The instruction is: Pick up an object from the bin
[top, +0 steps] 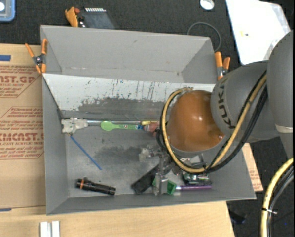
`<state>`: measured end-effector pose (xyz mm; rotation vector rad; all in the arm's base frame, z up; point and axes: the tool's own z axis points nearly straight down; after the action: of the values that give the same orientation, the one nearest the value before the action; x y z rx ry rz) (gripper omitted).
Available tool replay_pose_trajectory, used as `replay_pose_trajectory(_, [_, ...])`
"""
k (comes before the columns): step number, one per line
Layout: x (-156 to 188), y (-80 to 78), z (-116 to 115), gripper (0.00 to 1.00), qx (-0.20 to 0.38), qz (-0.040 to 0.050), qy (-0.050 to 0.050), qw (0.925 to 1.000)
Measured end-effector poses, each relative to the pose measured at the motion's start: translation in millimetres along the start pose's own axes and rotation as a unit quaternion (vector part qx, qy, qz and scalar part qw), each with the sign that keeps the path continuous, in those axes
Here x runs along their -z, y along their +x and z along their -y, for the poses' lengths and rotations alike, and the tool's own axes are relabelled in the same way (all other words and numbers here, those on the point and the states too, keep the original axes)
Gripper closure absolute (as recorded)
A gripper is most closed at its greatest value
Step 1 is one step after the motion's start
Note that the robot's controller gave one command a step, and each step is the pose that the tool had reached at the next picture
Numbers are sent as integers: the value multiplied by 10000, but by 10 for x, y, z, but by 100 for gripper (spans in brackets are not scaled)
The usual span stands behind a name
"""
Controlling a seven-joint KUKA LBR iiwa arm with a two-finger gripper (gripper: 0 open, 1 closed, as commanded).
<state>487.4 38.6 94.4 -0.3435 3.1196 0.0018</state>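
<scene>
Open room is left on the middle and view-left half of the bin (pixel 123 48) floor: bare metal btw. the back row of things and the front wall. The front corner at view-right is crowded. The arm (pixel 246 102) w/ its orange cover (pixel 192 120) is lowered there, and the front and right walls are close beside it.

The jaws are placed below the cover, over a small heap at front right. Whether they are wide or narrow cannot be told.

Heap, counted:
- 1 black wedge-shaped piece (pixel 143 182)
- 1 green piece (pixel 171 186)
- 1 purple pen (pixel 197 185), laid along the front wall
- 1 pale clear bit (pixel 148 153), toward the middle

The wedge and green piece are nearest the jaws, just beside each other. Which one is meant can't be told.

Elsewhere:
- 1 black torch-like cylinder (pixel 95 186) is laid near the front wall at left, well apart from the heap.
- 1 thin blue stick (pixel 86 153) is slanted across the left floor.
- 1 long green-headed utensil (pixel 113 126) is laid along the foot of the back wall, w/ 1 white lump (pixel 71 126) at its left end. Its right end is met by the cover's edge.
</scene>
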Motion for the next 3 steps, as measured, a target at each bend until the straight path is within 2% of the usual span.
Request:
replay_pose_trajectory(1, [82,81,115,0,278,-18,-3,9996])
replay_pose_trajectory(3, [-246,-50,120,0,293,16,1,9996])
